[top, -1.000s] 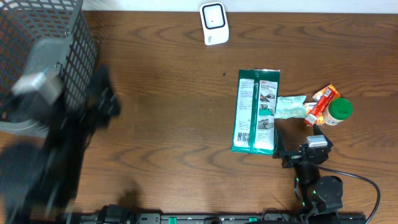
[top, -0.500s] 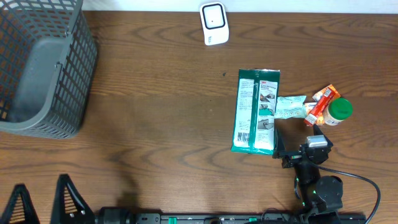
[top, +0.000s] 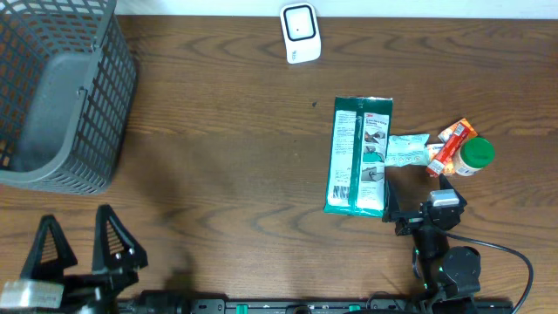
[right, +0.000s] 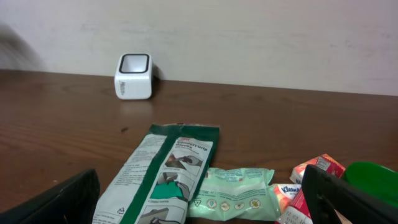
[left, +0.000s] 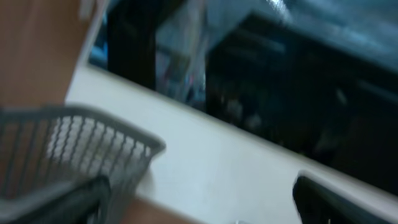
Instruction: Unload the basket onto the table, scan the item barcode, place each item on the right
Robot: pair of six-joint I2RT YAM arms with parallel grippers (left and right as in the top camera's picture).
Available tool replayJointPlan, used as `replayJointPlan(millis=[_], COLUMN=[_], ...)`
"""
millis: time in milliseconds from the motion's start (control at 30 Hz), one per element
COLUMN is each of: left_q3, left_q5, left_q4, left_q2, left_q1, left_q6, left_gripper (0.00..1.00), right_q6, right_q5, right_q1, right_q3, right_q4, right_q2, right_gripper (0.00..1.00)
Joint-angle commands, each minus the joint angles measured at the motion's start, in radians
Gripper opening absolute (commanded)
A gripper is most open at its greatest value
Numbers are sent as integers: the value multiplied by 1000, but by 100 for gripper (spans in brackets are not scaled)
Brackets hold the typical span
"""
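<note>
A white barcode scanner [top: 299, 33] [right: 134, 76] stands at the table's far edge. The items lie at the right: a green-and-white packet [top: 359, 157] [right: 165, 174], a pale green pack [top: 407, 150] [right: 239, 193], a red-orange pack [top: 452, 144] [right: 317, 168] and a green-capped bottle [top: 476, 155] [right: 373, 177]. My right gripper [top: 417, 199] [right: 202, 211] stands open just short of these items, touching none. My left gripper [top: 80, 244] [left: 199, 211] is open and empty at the front left; its view is blurred.
A grey mesh basket [top: 61, 96] [left: 74, 143] fills the back left corner. A black cable [top: 514, 262] loops by the right arm's base. Brown tabletop [top: 227, 157] lies between basket and items.
My left arm swept down from beside the basket to the front left edge, then edged slightly up and right. The right arm and the items have not moved.
</note>
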State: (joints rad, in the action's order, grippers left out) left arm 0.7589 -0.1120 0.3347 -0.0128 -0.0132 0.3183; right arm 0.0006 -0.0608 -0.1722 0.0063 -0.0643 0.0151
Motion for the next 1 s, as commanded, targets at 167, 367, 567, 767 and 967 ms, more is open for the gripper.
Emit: replayJointPlan(millis=[167, 367, 567, 767, 967], left_q3=[-277, -484, -632, -715, -755], left_q5=[-13, -13, -13, -13, -13], left_q4=[-365, -571, -632, -630, -552], left_q2=[11, 11, 11, 11, 11], left_q1=[5, 5, 5, 5, 5], left_q6=[58, 62, 62, 61, 60], left_gripper=[94, 94, 94, 94, 94], right_q6=[18, 18, 18, 18, 18], right_q5=[-9, -9, -10, -9, -10], right_q1=[4, 4, 4, 4, 4], right_q3=[-1, -1, -1, -1, -1], right_q4=[-4, -4, -4, -4, -4], right_q2=[-4, -4, -4, -4, -4], right_gripper=[99, 99, 99, 99, 99])
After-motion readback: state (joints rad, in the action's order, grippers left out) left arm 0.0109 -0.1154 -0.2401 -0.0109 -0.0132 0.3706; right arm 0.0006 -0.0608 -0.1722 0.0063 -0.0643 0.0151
